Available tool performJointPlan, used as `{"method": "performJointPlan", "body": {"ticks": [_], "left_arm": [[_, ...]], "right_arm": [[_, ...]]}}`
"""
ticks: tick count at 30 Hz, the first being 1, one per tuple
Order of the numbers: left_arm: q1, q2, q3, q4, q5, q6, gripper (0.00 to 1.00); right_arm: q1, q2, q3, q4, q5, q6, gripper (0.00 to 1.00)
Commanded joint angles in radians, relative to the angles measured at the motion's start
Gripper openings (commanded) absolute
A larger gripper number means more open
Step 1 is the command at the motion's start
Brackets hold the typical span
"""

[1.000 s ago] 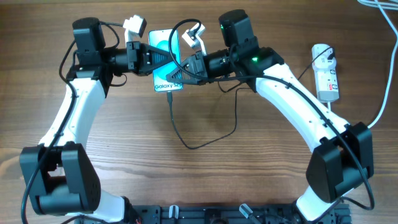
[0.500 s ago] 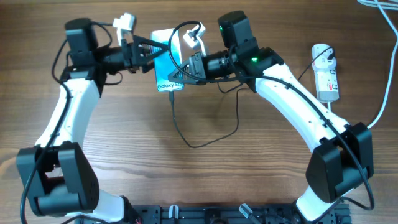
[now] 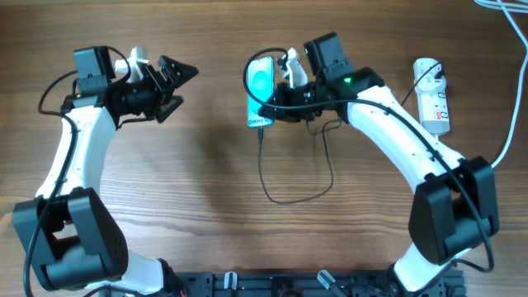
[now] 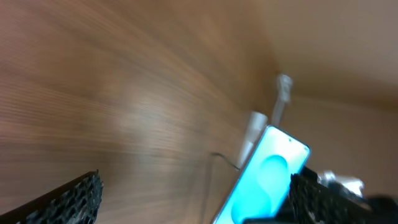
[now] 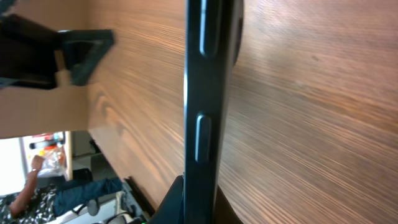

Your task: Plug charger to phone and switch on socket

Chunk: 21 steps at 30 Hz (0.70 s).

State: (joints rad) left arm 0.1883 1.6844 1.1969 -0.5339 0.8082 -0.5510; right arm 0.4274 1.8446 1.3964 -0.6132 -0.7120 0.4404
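My left tool [image 3: 175, 81] has just let go of the phone [image 3: 259, 82]. It now stands spread wide and empty, drawn back well clear of the phone. My right tool [image 3: 279, 101] stays pressed onto the phone and has carried it over to its own side, turned up on edge, so the teal screen looks narrow from above.

The charger [image 3: 285, 198] still hangs from the phone's lower end. It loops over the counter [image 3: 206, 181] below my right tool and runs back up behind that arm. I judge the plugging-in done. What remains is the switch on the socket [image 3: 435, 107], which lies well off to the outer side of my right tool.

The connector joint is too small for me to confirm that it is fully seated. I cannot read the socket's switch, nor make out the plug clearly. My right wrist view shows the phone's dark edge and side buttons up close, which hide most of my fingertips. My left wrist view is blurred, and the white shapes beyond the phone are unclear.
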Motion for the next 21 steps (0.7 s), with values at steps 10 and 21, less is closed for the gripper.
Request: {"method": "performJointPlan", "body": {"ticks": [10,21], "left_arm": [[0.005,-0.013,0.0,-0.024,-0.228,0.03,1.0],[0.005,-0.013,0.0,-0.024,-0.23,0.03,1.0]], "right_arm": [[0.014,0.184,-0.038,0.079,0.028,-0.044,0.04],[0.047,0.277,-0.04,0.121,0.028,-0.045,0.04]]}}
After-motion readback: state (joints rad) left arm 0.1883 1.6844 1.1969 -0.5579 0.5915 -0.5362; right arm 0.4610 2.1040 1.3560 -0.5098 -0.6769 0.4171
